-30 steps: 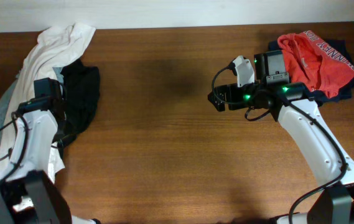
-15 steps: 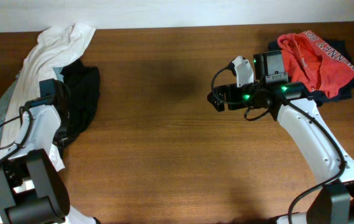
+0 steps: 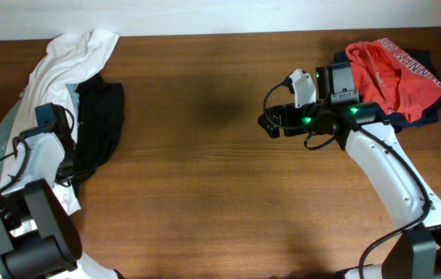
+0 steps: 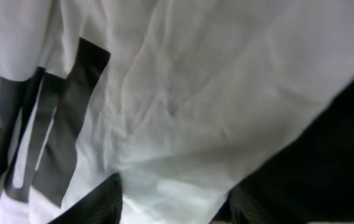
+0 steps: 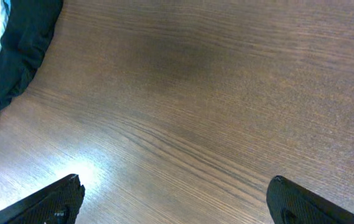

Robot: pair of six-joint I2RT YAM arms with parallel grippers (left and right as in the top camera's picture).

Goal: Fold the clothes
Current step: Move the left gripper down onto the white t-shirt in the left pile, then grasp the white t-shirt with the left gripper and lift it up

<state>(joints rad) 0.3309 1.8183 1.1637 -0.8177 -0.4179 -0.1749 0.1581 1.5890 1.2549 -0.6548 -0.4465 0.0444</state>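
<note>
The clothes lie in a heap at the table's left end. On top is a white T-shirt (image 3: 73, 54) with black block print (image 4: 65, 124). A black shirt (image 3: 100, 116) lies to its right and a pale grey-blue shirt (image 3: 3, 136) to its left. My left gripper (image 3: 48, 118) presses down into the white T-shirt (image 4: 183, 93). Its jaws stand about half apart, and a raised fold of white cloth fills the gap at my left gripper (image 4: 173, 202). Whether they pinch it does not show. My right gripper (image 3: 269, 124) hovers wide open over bare wood, nothing between its fingers (image 5: 58, 202).
A red garment (image 3: 391, 74) lies on a dark folded pile (image 3: 429, 108) at the back right, behind my right arm. The black shirt's edge (image 5: 21, 37) shows at the left of the right wrist view. The brown wooden table (image 3: 204, 170) spans the middle.
My left gripper has lowered into the white T-shirt, and its jaws have narrowed round a fold. The right arm has not moved.
</note>
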